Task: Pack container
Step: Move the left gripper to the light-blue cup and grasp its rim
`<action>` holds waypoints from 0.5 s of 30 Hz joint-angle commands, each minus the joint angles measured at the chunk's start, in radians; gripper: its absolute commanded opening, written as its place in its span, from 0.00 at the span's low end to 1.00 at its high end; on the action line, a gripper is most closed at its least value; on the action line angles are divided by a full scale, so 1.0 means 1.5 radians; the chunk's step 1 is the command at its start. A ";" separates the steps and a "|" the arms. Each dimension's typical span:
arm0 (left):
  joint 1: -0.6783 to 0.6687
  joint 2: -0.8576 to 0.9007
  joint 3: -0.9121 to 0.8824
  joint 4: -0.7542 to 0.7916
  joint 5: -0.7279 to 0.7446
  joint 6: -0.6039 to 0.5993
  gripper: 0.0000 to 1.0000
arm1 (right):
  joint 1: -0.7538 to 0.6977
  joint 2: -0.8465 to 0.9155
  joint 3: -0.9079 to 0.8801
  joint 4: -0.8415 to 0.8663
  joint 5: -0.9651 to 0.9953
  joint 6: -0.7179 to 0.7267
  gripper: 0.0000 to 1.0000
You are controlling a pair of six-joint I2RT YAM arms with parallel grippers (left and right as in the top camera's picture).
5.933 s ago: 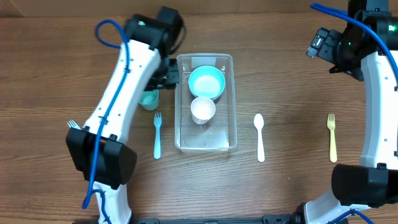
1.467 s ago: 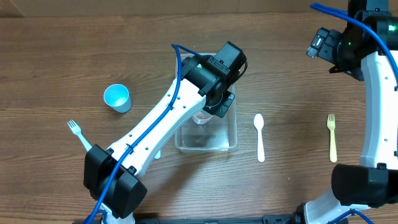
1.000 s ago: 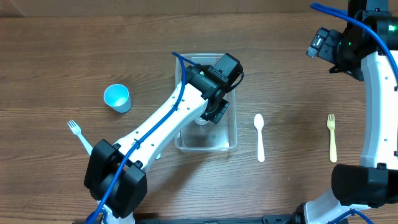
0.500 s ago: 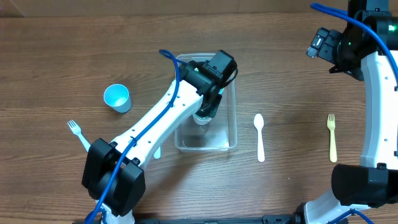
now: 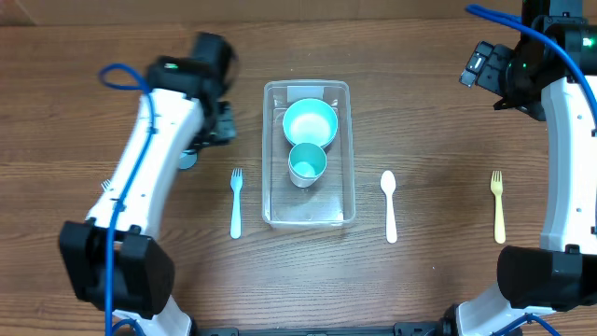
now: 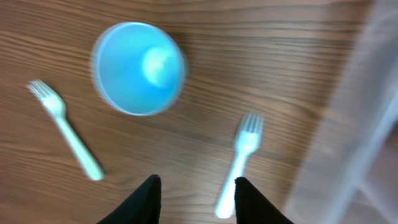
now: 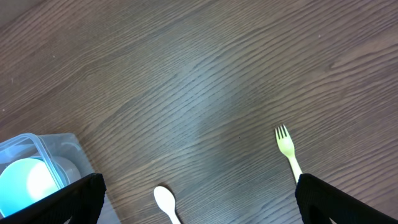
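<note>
The clear container (image 5: 346, 191) stands mid-table and holds a light-blue bowl (image 5: 310, 122) and a teal cup (image 5: 307, 163) nested in a white one. My left gripper (image 5: 215, 126) hangs left of the container. In the left wrist view it (image 6: 198, 200) is open and empty above the wood, between a blue cup (image 6: 138, 68) and a blue fork (image 6: 239, 163). My right gripper (image 5: 494, 77) is at the far right, high up. It (image 7: 211, 202) is wide open and empty.
A blue fork (image 5: 235, 202) lies left of the container, a white spoon (image 5: 389, 206) to its right and a yellow fork (image 5: 498, 205) further right. A pale fork (image 6: 62, 127) lies left of the blue cup. The container's wall (image 6: 367, 124) shows at the right of the left wrist view.
My left arm has drawn back from over the container to the left. A teal cup now sits in the white cup inside the container. The right arm has not moved.
</note>
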 commanded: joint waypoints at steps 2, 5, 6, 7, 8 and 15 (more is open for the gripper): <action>0.027 -0.012 0.014 0.008 0.005 0.141 0.61 | 0.001 -0.005 0.003 0.002 0.000 0.004 1.00; 0.034 -0.003 0.003 0.028 0.006 0.194 0.66 | 0.001 -0.005 0.003 0.002 0.000 0.004 1.00; 0.034 -0.001 -0.009 0.039 0.006 0.212 0.66 | 0.001 -0.005 0.003 0.002 0.000 0.004 1.00; 0.034 -0.001 -0.020 0.048 0.006 0.225 0.66 | 0.001 -0.005 0.003 0.002 0.000 0.004 1.00; 0.034 -0.001 -0.035 0.062 0.003 0.240 0.66 | 0.001 -0.005 0.003 0.002 0.000 0.004 1.00; 0.062 0.000 -0.151 0.188 -0.017 0.309 0.66 | 0.001 -0.005 0.003 0.002 0.000 0.004 1.00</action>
